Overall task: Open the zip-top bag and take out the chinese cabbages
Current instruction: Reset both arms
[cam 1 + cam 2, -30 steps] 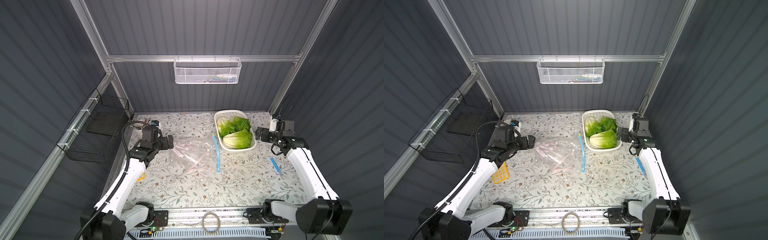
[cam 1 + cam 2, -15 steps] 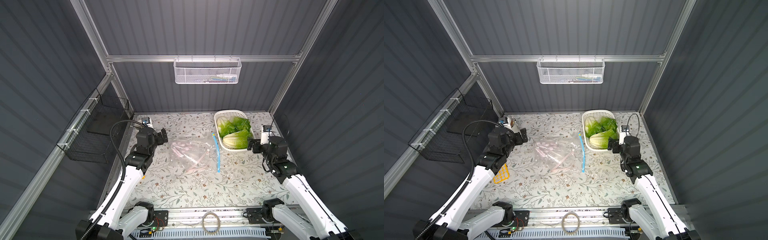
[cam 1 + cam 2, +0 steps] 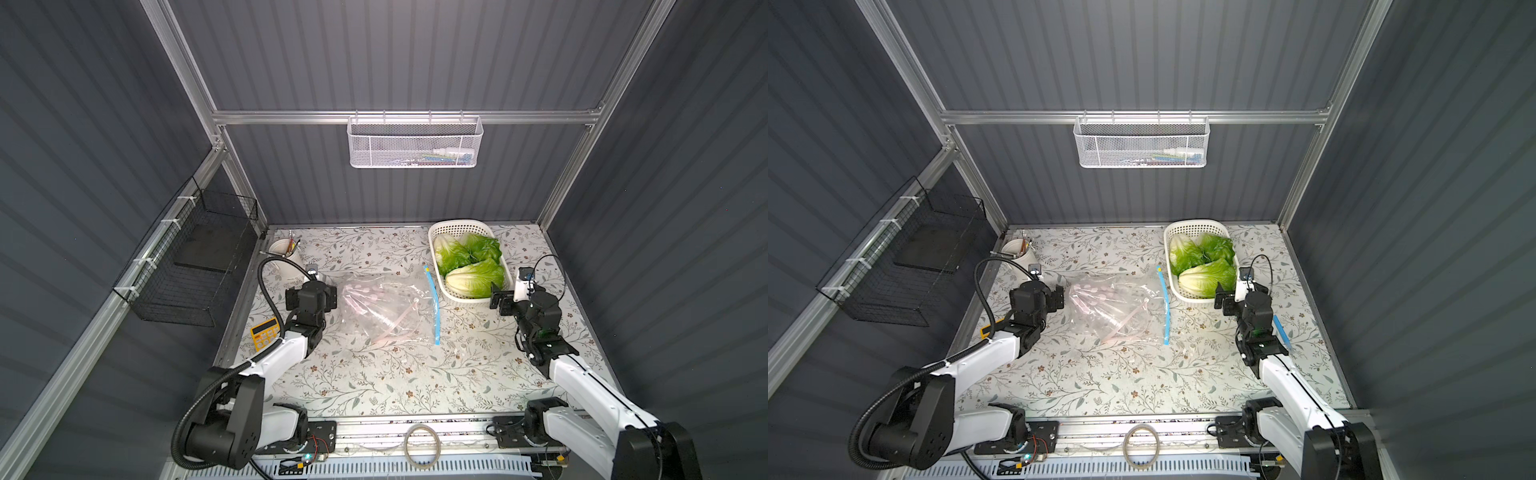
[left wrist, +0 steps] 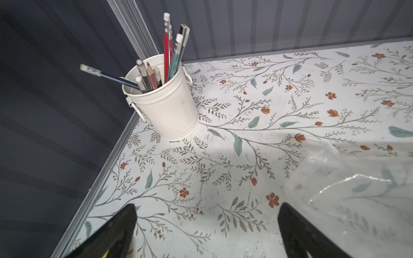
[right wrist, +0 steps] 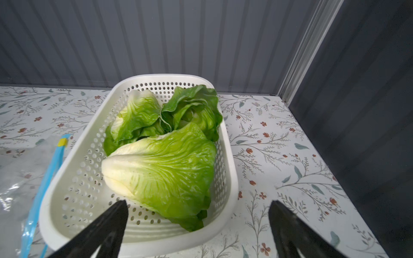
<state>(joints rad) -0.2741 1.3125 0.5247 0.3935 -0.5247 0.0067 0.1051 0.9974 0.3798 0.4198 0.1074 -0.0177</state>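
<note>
Cabbages: three heads (image 5: 163, 165) lie in the white basket (image 5: 225, 178) at the far right of the surface (image 3: 374, 386); one pale-based head lies on top nearest the arms, two greener ones behind it.
Bag: the clear bag (image 3: 386, 307) lies flat mid-surface, just left of the basket, its blue zip strip (image 3: 434, 307) along the side facing the basket. No cabbage shows inside; only pale pink marks show through the film.
Left fingers: spread wide (image 4: 206, 234), empty, well above bare surface by the bag's closed end; the pencil cup (image 4: 165, 105) stands beyond.
Right fingers: spread wide (image 5: 199, 227), empty, just beside the basket's near rim, pointing over it.
Step in hand: judged from the layout, the removal looks done; what is left is clearing both arms away.
Left arm advice: draw back and up from the bag's corner, so a fingertip does not snag the loose film and drag it.
Right arm advice: lift before moving sideways, so the fingers clear the rim and do not tip the light basket.
Risk: the top head sits high and could roll out if the basket is knocked.
</note>
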